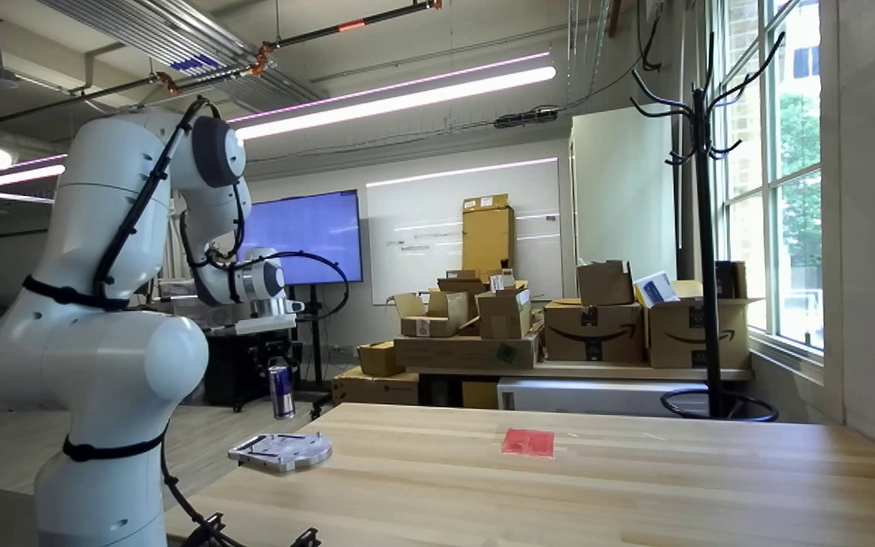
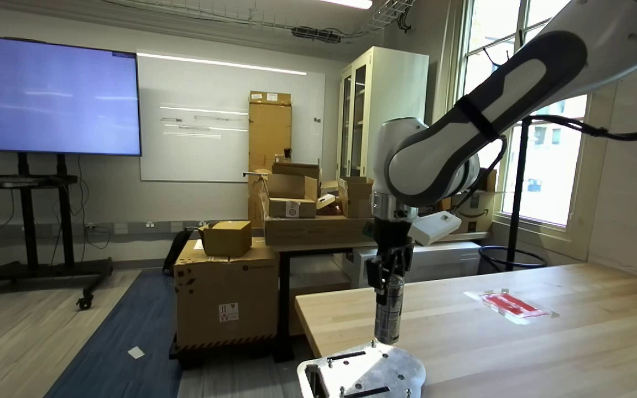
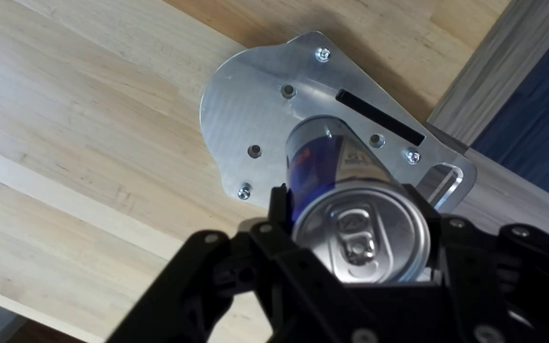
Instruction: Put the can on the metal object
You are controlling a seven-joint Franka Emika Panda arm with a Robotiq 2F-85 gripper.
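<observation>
The can (image 1: 282,391) is slim, dark blue and silver, with a pale silvery top. My gripper (image 2: 387,273) is shut on its upper part and holds it nearly upright. In the wrist view the can (image 3: 322,162) sits between both black fingers (image 3: 350,205), its lid facing the camera. The metal object (image 1: 282,452) is a flat silver plate with screws and slots at the table's edge. It also shows in the wrist view (image 3: 241,109) and in an exterior view (image 2: 371,370). A gap shows between the can's bottom and the plate; the can hangs above it.
The wooden table (image 1: 597,494) bears a flat red item (image 1: 528,443) farther along. The plate lies at the table's corner, with the floor (image 2: 208,376) beyond. Cardboard boxes (image 2: 227,298) stand on and beside another table behind. A black coat stand (image 1: 705,266) stands near the window.
</observation>
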